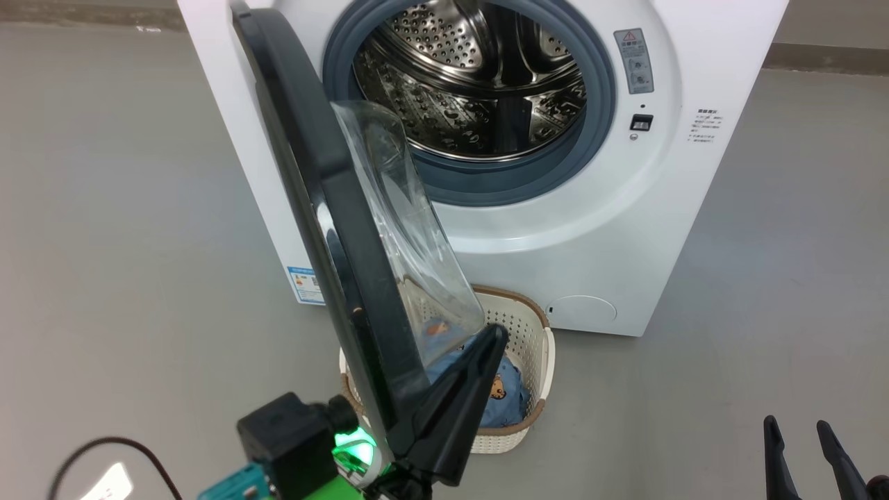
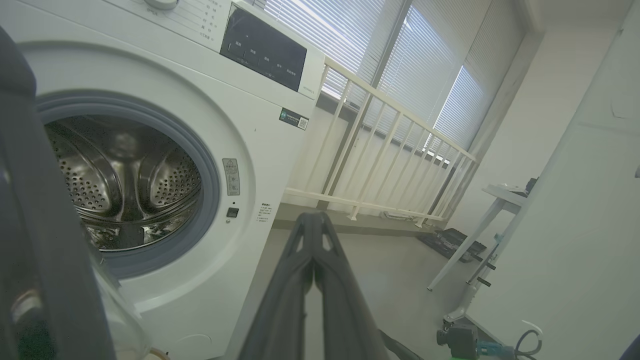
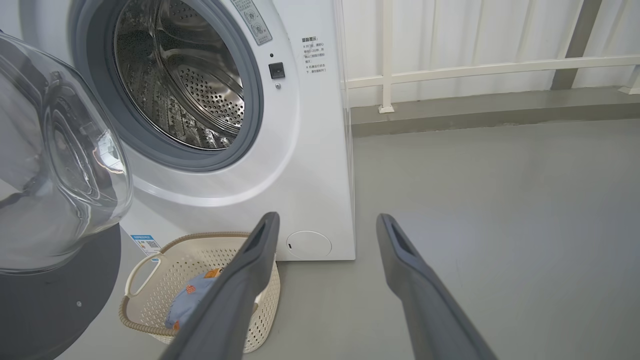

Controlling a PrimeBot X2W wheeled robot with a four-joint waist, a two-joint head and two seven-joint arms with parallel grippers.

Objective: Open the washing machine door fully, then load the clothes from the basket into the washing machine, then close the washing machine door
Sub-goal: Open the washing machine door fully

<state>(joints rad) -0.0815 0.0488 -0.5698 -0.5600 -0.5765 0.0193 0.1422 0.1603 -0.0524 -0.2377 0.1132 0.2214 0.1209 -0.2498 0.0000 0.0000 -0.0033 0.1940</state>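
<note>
The washing machine door (image 1: 305, 167) stands swung out from the robot's-left side of the washing machine (image 1: 590, 229), edge-on to the head view, with its glass bowl (image 1: 410, 257) facing the opening. The steel drum (image 1: 479, 76) and the grey gasket (image 1: 486, 184) are exposed. The basket (image 1: 531, 326) sits on the floor (image 1: 139, 208) against the machine's front, below the door. The clothes (image 1: 510, 389) lie inside the basket. The left hand (image 1: 496, 333) has its fingers pressed together, holding nothing, just beside the door's inner lower edge; contact cannot be confirmed. The right hand (image 1: 799, 427) is spread wide and empty, well apart at the robot's lower right.
</note>
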